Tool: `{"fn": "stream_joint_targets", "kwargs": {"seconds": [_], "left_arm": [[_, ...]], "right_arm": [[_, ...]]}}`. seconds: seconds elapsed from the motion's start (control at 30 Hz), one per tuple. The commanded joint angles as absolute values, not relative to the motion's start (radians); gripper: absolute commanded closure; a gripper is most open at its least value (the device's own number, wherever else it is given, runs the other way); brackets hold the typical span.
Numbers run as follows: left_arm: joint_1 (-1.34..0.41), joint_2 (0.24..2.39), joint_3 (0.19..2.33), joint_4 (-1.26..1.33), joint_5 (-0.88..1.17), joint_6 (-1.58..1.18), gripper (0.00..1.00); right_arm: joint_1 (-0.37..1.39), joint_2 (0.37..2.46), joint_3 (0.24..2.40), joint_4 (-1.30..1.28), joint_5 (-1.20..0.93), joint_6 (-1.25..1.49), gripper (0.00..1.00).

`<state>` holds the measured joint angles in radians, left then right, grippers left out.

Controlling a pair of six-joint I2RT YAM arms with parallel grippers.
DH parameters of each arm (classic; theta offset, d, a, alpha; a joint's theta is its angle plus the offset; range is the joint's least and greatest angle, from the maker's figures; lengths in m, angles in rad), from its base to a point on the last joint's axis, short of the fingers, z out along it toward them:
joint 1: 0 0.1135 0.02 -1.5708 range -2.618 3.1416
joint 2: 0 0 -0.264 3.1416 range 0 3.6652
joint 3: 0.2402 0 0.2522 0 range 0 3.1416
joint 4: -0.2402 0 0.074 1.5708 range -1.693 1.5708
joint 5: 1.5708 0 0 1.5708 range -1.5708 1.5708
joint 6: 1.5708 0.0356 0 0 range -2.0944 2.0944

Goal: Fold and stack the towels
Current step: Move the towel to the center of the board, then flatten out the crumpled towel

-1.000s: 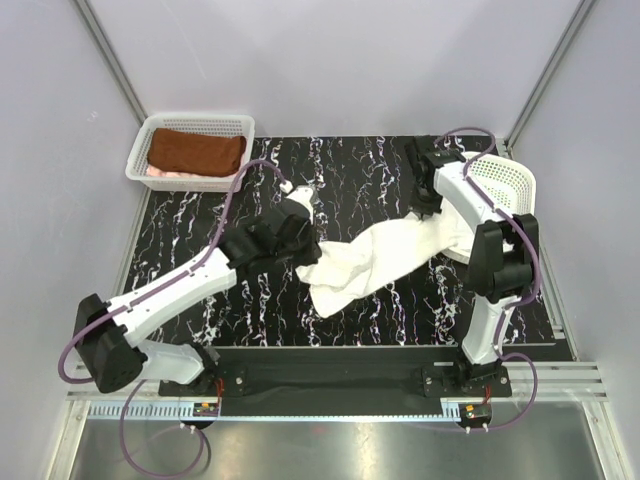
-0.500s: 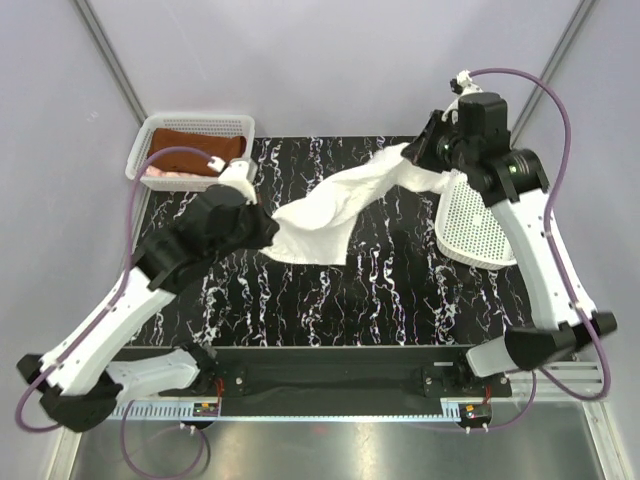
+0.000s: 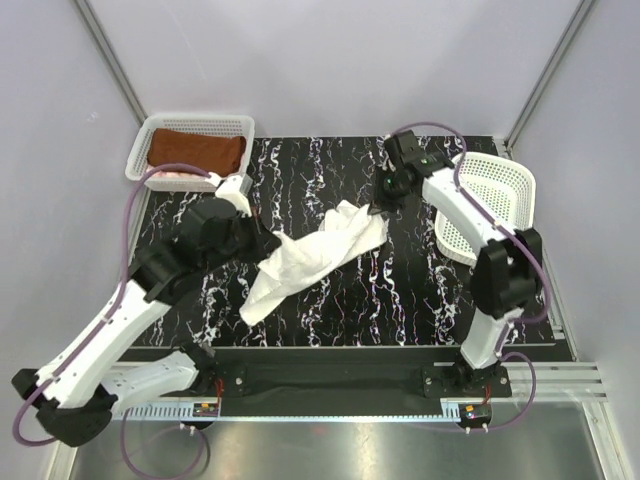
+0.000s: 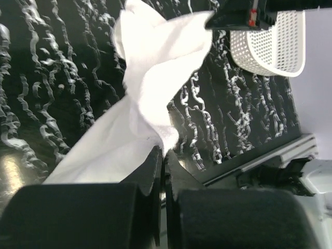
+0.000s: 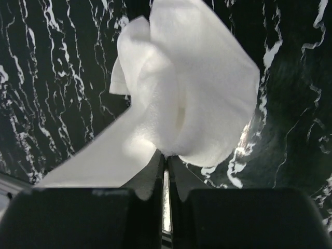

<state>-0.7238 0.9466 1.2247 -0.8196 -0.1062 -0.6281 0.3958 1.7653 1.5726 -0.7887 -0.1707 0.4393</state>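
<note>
**Now – white towel strung between the two arms**

Overhead, we see the white towel (image 3: pixel 305 262) stretched in a crumpled diagonal band across the middle of the black marbled desk (image 3: pixel 400 300). It runs from the left jaws at its lower-left part up to the right jaws at its upper-right end. The loose lower corner trails on the desk towards the near edge.

From the left wrist we find the left jaws pressed together, pinching a gathered edge of the cloth. From the right wrist, the right jaws stand all but together – only a thin slit shows – and nip a bunched fold at their tips, with the towel billowing out beyond them.

At the far-left corner sits a white mesh basket (image 3: pixel 200 122). In it lies the rust-brown towel (image 3: pixel 197 152), folded, on top of the pale pink towel (image 3: pixel 165 173), of which only an edge peeps out. A second mesh basket (image 3: pixel 495 190) stands tilted at the right edge of the desk.
</note>
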Motion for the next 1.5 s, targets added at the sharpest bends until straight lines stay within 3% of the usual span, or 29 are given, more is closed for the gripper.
{"fn": "stream_joint_targets", "kwargs": {"seconds": [0.0, 0.07, 0.23, 0.33, 0.37, 0.5, 0.7, 0.9, 1.17, 1.27, 1.47], "left_arm": [[-0.643, 0.989, 1.139, -0.642, 0.090, -0.716, 1.00], [-0.516, 0.996, 1.019, -0.501, 0.272, -0.790, 1.00], [-0.290, 1.069, 0.884, -0.384, 0.397, -0.853, 1.00], [-0.189, 1.107, 0.851, -0.364, 0.385, -0.847, 1.00], [-0.161, 1.112, 0.838, -0.354, 0.382, -0.845, 1.00], [-0.007, 1.109, 0.830, -0.357, 0.364, -0.813, 1.00], [0.164, 1.078, 0.830, -0.377, 0.382, -0.773, 1.00], [0.192, 1.083, 0.836, -0.347, 0.475, -0.811, 1.00], [0.192, 1.124, 0.934, -0.328, 0.548, -0.804, 1.00], [0.192, 1.161, 0.962, -0.318, 0.551, -0.784, 1.00], [0.193, 1.215, 0.976, -0.282, 0.561, -0.799, 1.00]], "right_arm": [[0.397, 1.836, 1.819, -0.860, -0.110, 0.310, 0.90], [0.396, 1.957, 1.983, -0.919, -0.104, 0.267, 0.90], [0.391, 2.218, 2.328, -1.001, -0.144, 0.203, 0.79], [0.394, 2.281, 2.450, -1.057, -0.140, 0.207, 0.56], [0.397, 2.273, 2.445, -1.057, -0.137, 0.212, 0.45], [0.437, 2.044, 2.109, -0.931, -0.153, 0.253, 0.40], [0.550, 1.726, 1.609, -0.655, -0.212, 0.388, 0.41], [0.751, 1.617, 1.285, -0.312, -0.056, 0.590, 0.34], [0.986, 1.759, 1.255, -0.063, 0.112, 0.666, 0.37], [1.009, 1.833, 1.293, -0.022, 0.126, 0.797, 0.25], [1.042, 1.943, 1.285, 0.077, 0.204, 1.124, 0.25]]}}
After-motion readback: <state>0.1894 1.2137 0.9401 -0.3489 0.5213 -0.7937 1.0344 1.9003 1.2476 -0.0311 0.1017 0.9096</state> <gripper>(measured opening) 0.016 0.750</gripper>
